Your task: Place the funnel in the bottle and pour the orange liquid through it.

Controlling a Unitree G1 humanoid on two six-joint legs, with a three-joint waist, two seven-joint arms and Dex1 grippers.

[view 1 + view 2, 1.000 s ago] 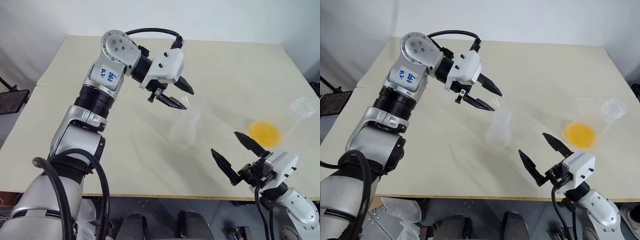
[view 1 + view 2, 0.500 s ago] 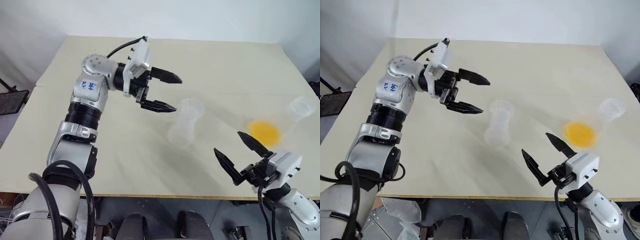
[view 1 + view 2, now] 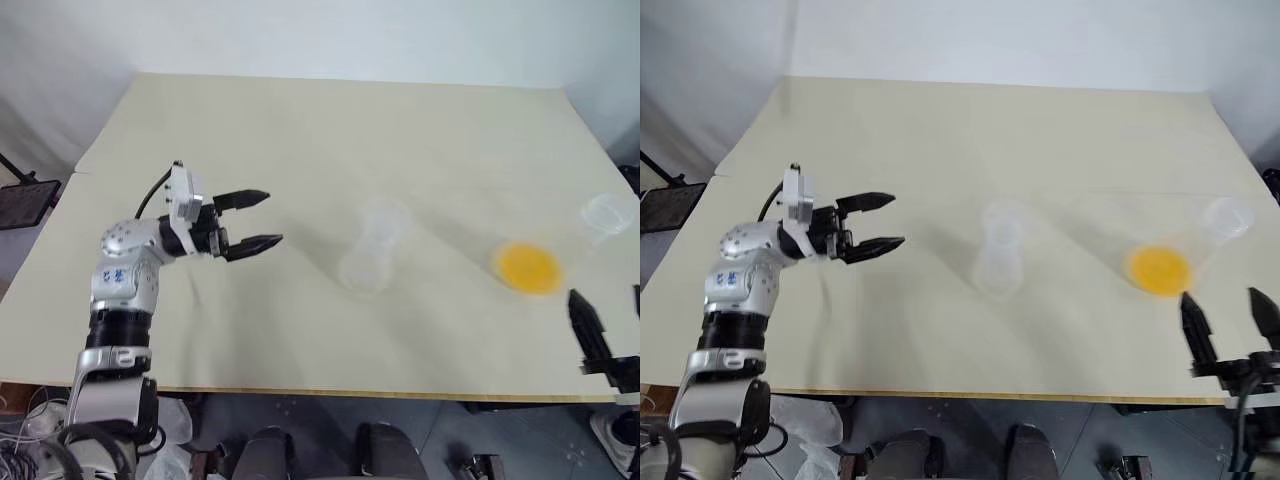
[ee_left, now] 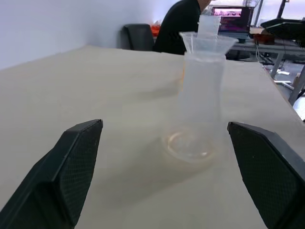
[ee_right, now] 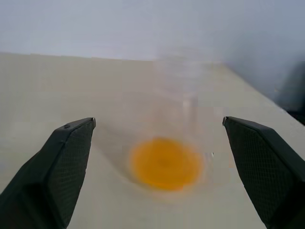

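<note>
With the funnel [image 4: 208, 42] already seated in the bottle [image 4: 198, 109] ahead of your released left gripper [image 3: 258, 220], you've only the pour left: orange liquid [image 5: 165, 163] sits untouched ahead of the wide-apart jaws of your right gripper [image 3: 1232, 329].

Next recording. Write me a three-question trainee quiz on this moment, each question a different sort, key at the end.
1. True or false: the funnel sits in the neck of the bottle.
2. Where is the orange liquid? A) in the bottle B) in the flask at the table's right C) spilled on the table
3. Fill in: the jaws of the left gripper and the right gripper are both ____.

Key: 1 true; 2 B; 3 open.
</note>
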